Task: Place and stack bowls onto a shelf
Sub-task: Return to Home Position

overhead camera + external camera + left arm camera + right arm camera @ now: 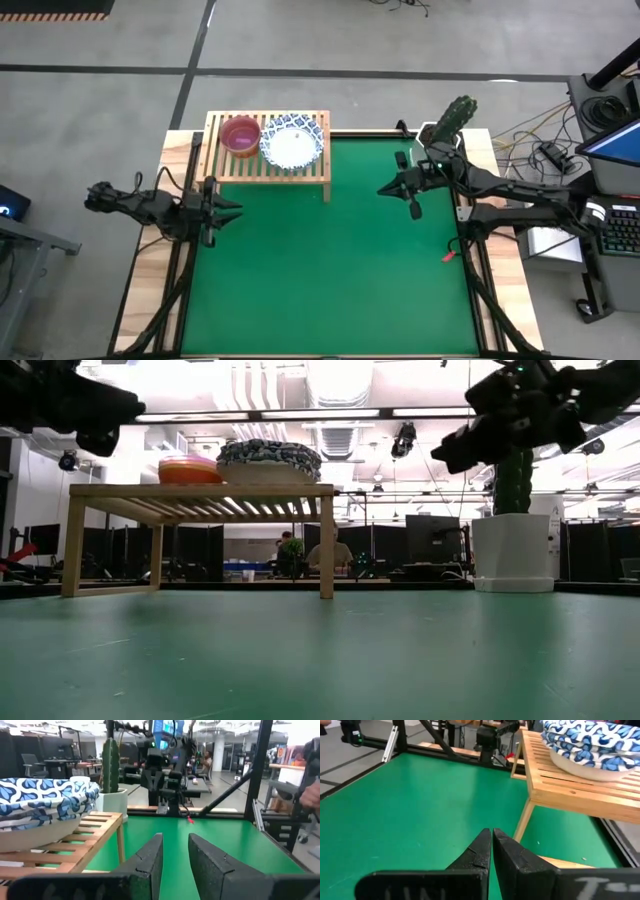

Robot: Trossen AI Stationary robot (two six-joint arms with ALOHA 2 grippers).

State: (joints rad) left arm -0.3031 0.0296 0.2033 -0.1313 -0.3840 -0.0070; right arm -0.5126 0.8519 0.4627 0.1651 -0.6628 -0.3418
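Blue-rimmed white bowls (pixel 292 146) and purple-topped stack (pixel 240 135) fill the shelf (pixel 270 173); left pincer (pixel 175 838) parted, right pincer (pixel 491 839) clenched.

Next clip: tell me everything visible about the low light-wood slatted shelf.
The low light-wood slatted shelf stands level on short straight legs near the top-left corner of the green table mat in the high view. Its top is parallel slats in a frame and looks like bare wood. Two stacks rest on it side by side: small plastic bowls with a purple one on top, and white bowls with blue-patterned rims. The left gripper and right gripper hang clear of it.
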